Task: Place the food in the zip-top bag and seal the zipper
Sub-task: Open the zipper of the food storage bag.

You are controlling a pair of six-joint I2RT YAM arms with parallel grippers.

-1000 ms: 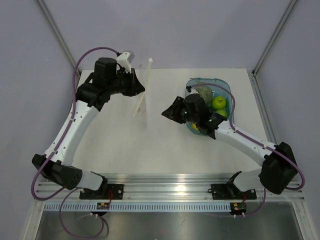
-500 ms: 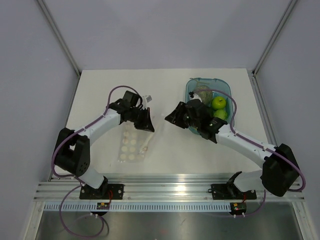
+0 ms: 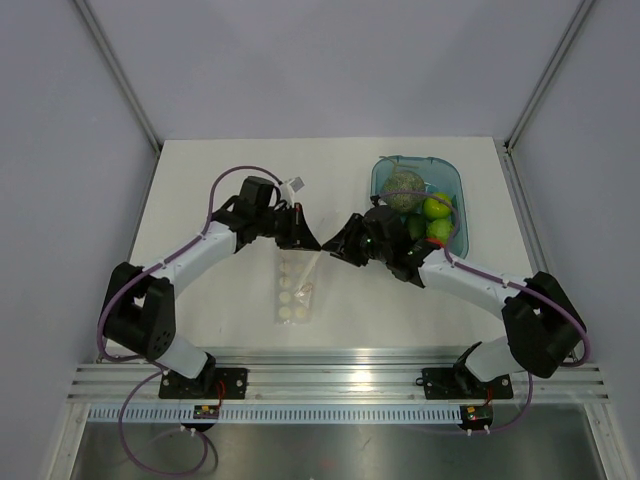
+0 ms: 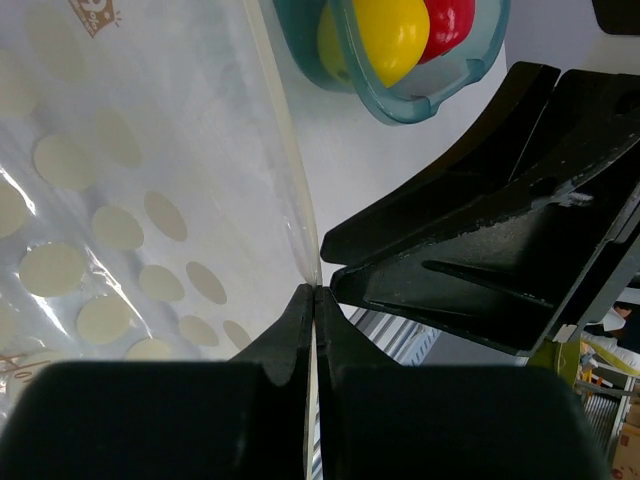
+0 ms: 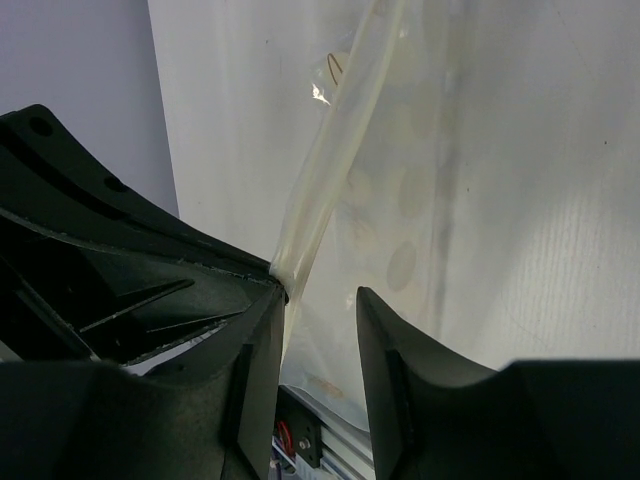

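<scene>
The dotted clear zip-top bag [image 3: 297, 290] lies near the table's middle, its mouth end lifted between my grippers. My left gripper [image 3: 306, 238] is shut on the bag's edge [image 4: 308, 262] at the zipper [image 4: 284, 130]. My right gripper [image 3: 341, 246] is open just right of it. Its fingers [image 5: 400, 350] straddle the bag's film next to the zipper strip [image 5: 335, 150], without pinching it. The food sits in the blue tray [image 3: 456, 182]: the grey-green ball [image 3: 403, 185], green pieces [image 3: 437, 207], and yellow [image 4: 390, 35] and red [image 4: 455, 20] pieces.
The blue tray stands at the back right, close behind my right arm, and its rim shows in the left wrist view [image 4: 425, 95]. A metal rail [image 3: 340, 365] runs along the near edge. Upright frame posts stand at the far corners.
My left arm came down from high at the back and carried the bag right to the middle. My right gripper came down a little.
</scene>
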